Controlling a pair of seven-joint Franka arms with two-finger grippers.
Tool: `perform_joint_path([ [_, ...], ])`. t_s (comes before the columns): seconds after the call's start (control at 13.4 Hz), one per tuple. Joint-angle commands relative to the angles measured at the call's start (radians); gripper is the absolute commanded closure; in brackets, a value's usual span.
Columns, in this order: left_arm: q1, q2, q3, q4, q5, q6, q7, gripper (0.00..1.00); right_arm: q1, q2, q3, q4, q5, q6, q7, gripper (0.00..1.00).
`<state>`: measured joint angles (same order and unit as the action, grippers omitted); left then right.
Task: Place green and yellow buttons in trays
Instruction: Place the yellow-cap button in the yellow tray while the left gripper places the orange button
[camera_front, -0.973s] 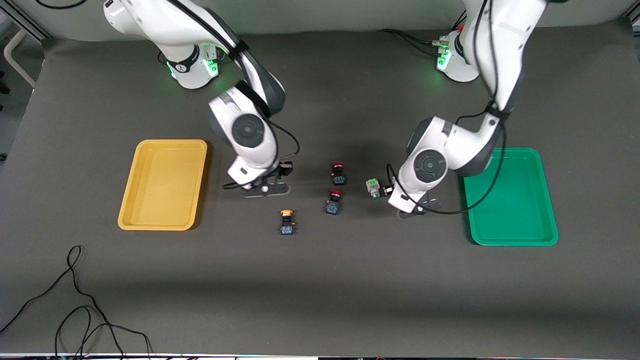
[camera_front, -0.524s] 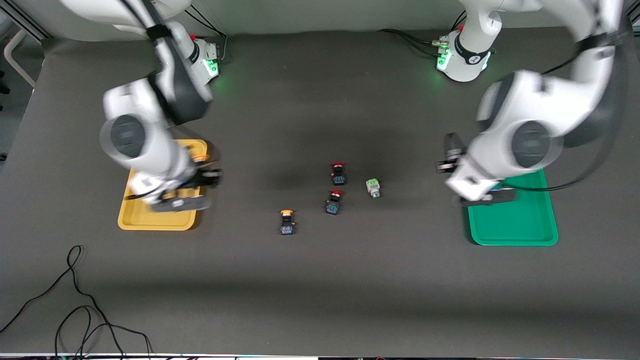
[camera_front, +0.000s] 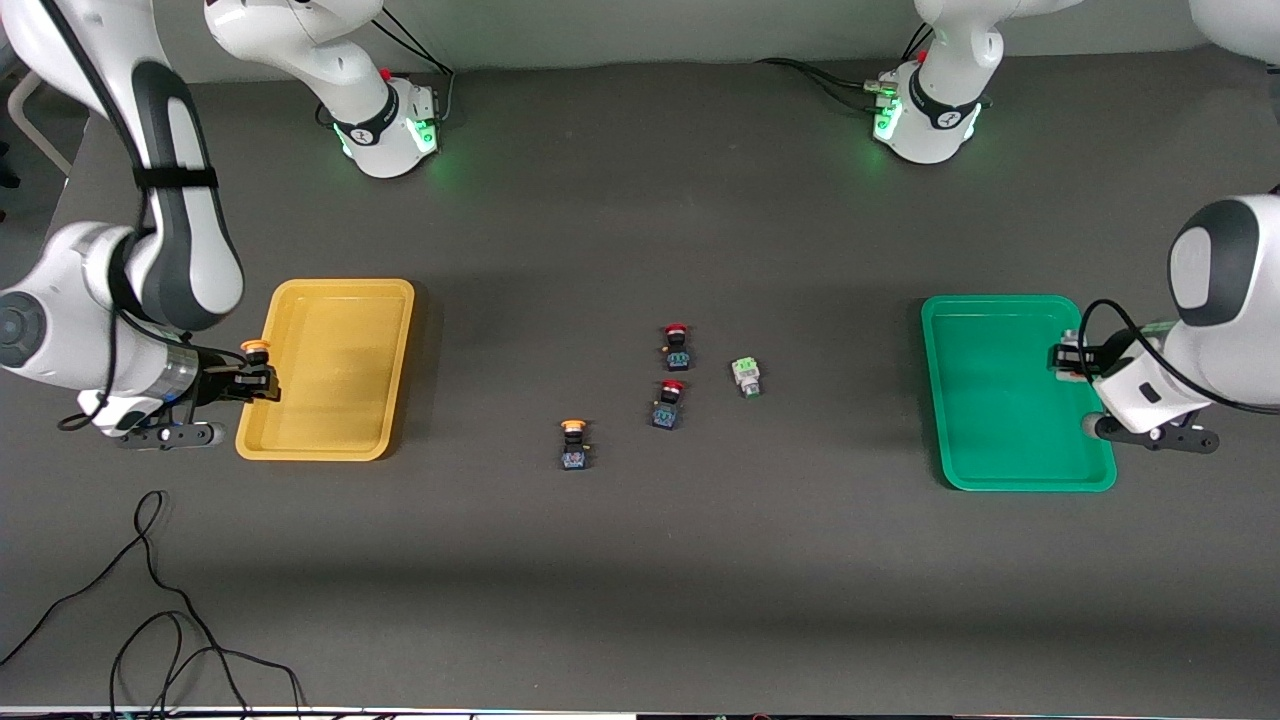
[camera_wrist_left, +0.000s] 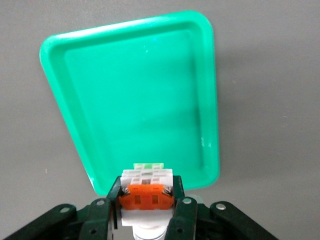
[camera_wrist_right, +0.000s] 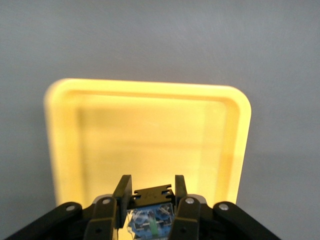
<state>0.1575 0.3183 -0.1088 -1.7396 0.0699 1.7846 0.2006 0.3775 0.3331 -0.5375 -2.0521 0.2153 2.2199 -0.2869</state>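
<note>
Your right end effector (camera_front: 262, 383) grips a yellow button (camera_front: 255, 349) by the yellow tray (camera_front: 400, 292) at mid-left, your left end effector (camera_front: 1062, 358) grips a white button (camera_wrist_left: 146, 187) by the green tray (camera_front: 1000, 483) at mid-right, so lower and let go.

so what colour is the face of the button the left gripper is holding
Green, on a white-bodied button clamped in the left gripper; the left wrist view shows it best.

The table (camera_front: 640, 600) had a dark grey matte cover, kinda creased near the 6 o'clock edge. A black cable (camera_front: 150, 610) snaked loose at 8 o'clock. A pale wall (camera_front: 650, 30) ran along 12 o'clock, with a metal frame (camera_front: 40, 40) at 10.
</note>
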Motion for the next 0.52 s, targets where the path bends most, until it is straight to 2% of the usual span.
perform_joint_path([
  [0.0, 0.048, -0.016, -0.015, -0.162, 0.014, 0.18, 0.06, 1.0, 0.003, 0.134, -0.002, -0.02, 0.132, 0.142, -0.111, 0.82],
  [0.07, 0.063, -0.016, -0.015, -0.207, 0.014, 0.244, 0.081, 1.0, -0.002, 0.176, -0.002, -0.019, 0.168, 0.179, -0.15, 0.82],
  [0.22, 0.114, 0.001, -0.015, -0.277, 0.014, 0.372, 0.157, 1.0, -0.003, 0.187, -0.002, -0.017, 0.185, 0.184, -0.159, 0.79],
  [0.3, 0.135, 0.017, -0.015, -0.3, 0.013, 0.422, 0.181, 1.0, 0.0, 0.178, -0.002, -0.016, 0.185, 0.176, -0.153, 0.55],
  [0.37, 0.155, 0.046, -0.015, -0.32, 0.013, 0.467, 0.187, 1.0, -0.003, 0.178, -0.004, -0.008, 0.185, 0.156, -0.152, 0.08],
  [0.45, 0.175, 0.073, -0.017, -0.34, 0.013, 0.522, 0.203, 1.0, -0.003, 0.178, -0.006, 0.007, 0.185, 0.135, -0.146, 0.0],
])
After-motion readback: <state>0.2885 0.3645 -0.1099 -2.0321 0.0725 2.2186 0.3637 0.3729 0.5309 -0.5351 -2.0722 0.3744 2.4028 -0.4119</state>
